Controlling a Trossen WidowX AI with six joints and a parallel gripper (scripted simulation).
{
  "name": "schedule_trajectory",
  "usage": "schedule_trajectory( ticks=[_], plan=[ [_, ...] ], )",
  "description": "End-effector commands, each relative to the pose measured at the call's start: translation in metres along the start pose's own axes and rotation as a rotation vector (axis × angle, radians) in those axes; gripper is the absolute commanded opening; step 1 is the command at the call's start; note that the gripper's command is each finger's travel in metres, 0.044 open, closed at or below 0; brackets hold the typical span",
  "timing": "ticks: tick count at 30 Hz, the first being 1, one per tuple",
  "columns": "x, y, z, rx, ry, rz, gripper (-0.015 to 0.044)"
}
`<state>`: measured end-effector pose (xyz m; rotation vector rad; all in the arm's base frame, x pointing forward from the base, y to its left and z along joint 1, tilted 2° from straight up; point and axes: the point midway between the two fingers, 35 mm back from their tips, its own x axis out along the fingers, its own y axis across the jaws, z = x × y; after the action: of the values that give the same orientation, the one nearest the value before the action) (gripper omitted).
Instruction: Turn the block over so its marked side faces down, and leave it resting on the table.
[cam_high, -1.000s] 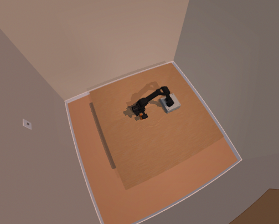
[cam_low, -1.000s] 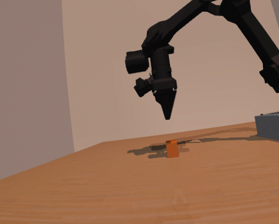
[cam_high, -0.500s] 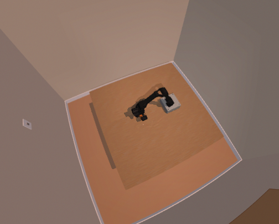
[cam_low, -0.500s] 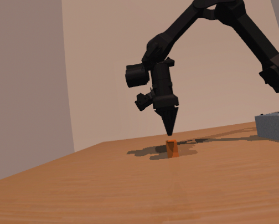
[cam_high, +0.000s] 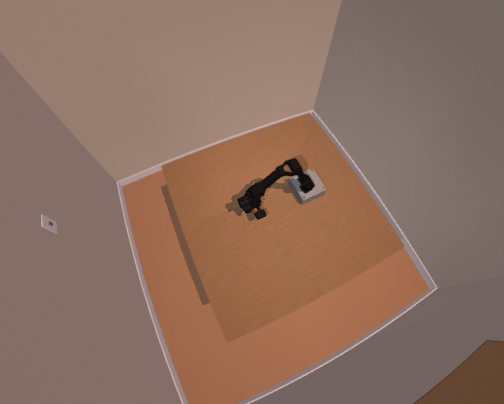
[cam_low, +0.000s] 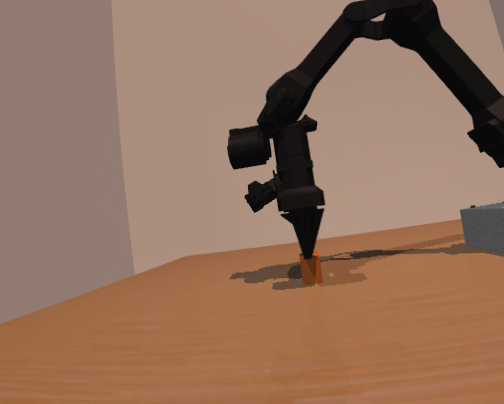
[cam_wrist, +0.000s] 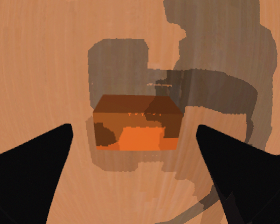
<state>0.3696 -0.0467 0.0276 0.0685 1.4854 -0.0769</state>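
Observation:
The orange block (cam_high: 255, 210) (cam_low: 310, 274) (cam_wrist: 142, 137) rests on the wooden table (cam_high: 295, 265) (cam_low: 200, 340). The wrist view shows two of its faces, a darker brown one and a brighter orange one, partly in shadow. I cannot tell a mark on either face. My gripper (cam_low: 308, 257) (cam_wrist: 135, 131) is open and points down, with its tips at about the height of the block's top in the exterior view. In the wrist view one finger is on each side of the block, with a gap at both ends. In the top view the arm partly hides the block.
The arm's pale grey base box (cam_high: 316, 186) (cam_low: 482, 227) stands on the table, to the right of the block in the top and exterior views. Shadows of the arm fall around the block. The table's edge (cam_high: 310, 300) borders the orange floor in the top view.

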Motion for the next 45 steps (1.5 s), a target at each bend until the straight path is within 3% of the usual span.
schedule_trajectory(
  ticks=[1,9,14,36,42,45],
  plan=[
    [0.009,0.000,-0.002,0.003,0.009,-0.003,0.0440],
    [0.019,0.000,-0.003,0.003,0.009,-0.003,0.0440],
    [0.019,0.000,-0.003,0.003,0.009,-0.003,0.0309],
    [0.019,0.000,-0.003,0.003,0.009,-0.003,0.0162],
    [-0.010,0.000,-0.002,0.003,0.008,-0.003,0.0005],
    [-0.011,0.000,-0.002,0.003,0.008,-0.003,0.0000]
  ],
)
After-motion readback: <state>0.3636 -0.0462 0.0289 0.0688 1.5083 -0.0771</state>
